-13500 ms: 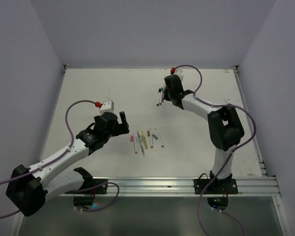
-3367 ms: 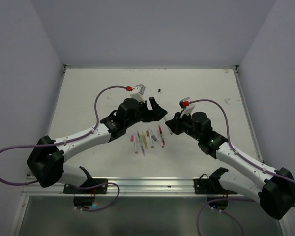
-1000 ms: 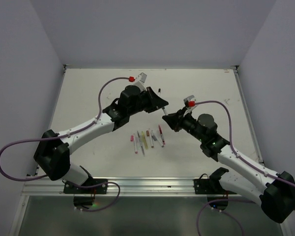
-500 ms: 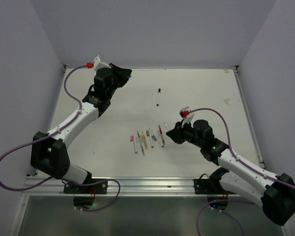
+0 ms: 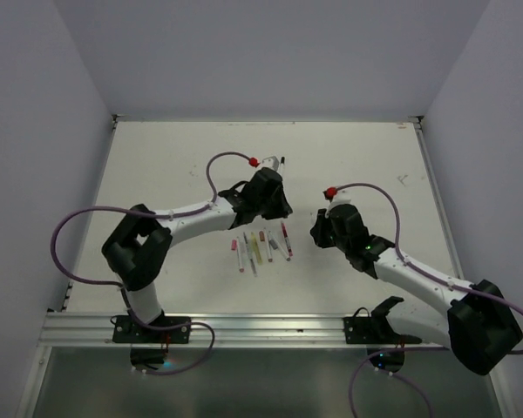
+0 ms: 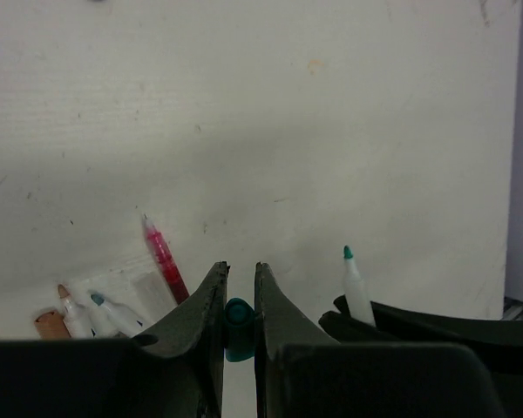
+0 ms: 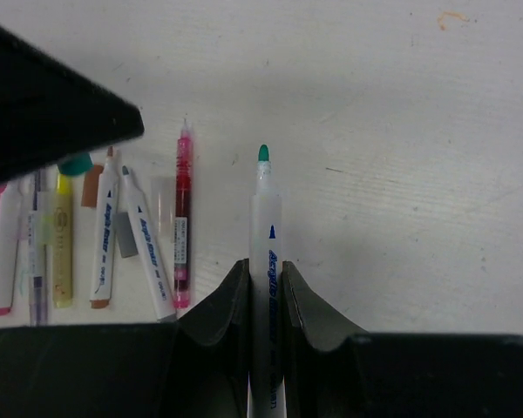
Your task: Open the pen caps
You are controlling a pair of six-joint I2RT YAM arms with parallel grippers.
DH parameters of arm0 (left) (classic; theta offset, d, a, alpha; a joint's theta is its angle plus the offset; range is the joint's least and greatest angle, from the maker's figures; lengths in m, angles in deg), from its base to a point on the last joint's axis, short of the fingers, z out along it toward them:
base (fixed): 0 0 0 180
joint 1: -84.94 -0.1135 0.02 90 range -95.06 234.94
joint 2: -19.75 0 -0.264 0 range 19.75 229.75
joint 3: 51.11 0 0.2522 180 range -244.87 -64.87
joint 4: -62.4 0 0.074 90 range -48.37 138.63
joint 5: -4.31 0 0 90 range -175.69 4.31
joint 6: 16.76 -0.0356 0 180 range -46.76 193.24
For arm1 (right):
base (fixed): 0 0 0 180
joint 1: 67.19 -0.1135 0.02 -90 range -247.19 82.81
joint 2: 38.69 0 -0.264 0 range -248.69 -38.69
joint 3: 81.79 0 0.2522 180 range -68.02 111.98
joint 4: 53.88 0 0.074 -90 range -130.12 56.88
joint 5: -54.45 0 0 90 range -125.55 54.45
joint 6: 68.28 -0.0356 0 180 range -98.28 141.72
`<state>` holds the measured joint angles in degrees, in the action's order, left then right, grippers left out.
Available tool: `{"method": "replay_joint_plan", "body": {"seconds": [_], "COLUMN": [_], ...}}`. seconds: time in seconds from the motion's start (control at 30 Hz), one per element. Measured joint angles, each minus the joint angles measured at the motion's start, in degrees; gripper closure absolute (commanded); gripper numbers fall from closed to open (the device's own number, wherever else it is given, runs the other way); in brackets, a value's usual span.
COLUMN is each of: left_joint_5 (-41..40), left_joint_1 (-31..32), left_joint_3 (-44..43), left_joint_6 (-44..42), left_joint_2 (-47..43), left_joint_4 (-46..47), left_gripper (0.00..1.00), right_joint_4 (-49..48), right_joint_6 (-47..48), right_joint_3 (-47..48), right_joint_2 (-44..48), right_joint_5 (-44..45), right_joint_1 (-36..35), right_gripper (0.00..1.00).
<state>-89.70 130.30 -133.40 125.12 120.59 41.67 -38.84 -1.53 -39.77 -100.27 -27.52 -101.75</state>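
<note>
The left arm has swung back from the far left corner of the table (image 5: 157, 157) to the middle. The right arm has barely shifted.

Nearest the bases lies the row of pens (image 5: 261, 246). Just to the right of it, the right gripper (image 7: 265, 264) is pinched on the white barrel of the green-tipped pen (image 7: 266, 222), whose bare tip points away over the table. The left gripper (image 6: 241, 272) hangs low just beside it, over the far end of the row, with its fingers pressed onto the green cap (image 6: 238, 315).

The two grippers are close together, so a careless sideways move could knock them into each other or scatter the row. The cap is held by a narrow pinch. If it slips or is let go from this height, it may bounce or roll in among the pens. The exposed tip could mark the table if the right arm dips.

The green cap is a small, short teal cylinder with a rounded end. It is clear of its pen and held between the fingers, not touching the table.
</note>
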Motion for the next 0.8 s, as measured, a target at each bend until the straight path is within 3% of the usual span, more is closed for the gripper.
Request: {"method": "replay_joint_plan", "body": {"seconds": [0.37,0.8], "left_joint_5": [-0.11,-1.38], "left_joint_1": [4.11,5.05], "left_joint_3": [-0.15,-0.17], "left_joint_6": [0.52,3.06], "left_joint_2": [7.34,8.28], "left_joint_4": [-4.24,-5.38], "left_gripper": [0.94,0.83], "right_joint_4": [-2.43,-8.9], "right_joint_6": [-2.32,-2.25], "right_joint_3": [1.7,2.75], "right_joint_2": [-12.44,-20.26], "right_joint_5": [-0.96,-5.2], "right_joint_1": [1.38,1.38], "right_gripper": [1.0,1.0]}}
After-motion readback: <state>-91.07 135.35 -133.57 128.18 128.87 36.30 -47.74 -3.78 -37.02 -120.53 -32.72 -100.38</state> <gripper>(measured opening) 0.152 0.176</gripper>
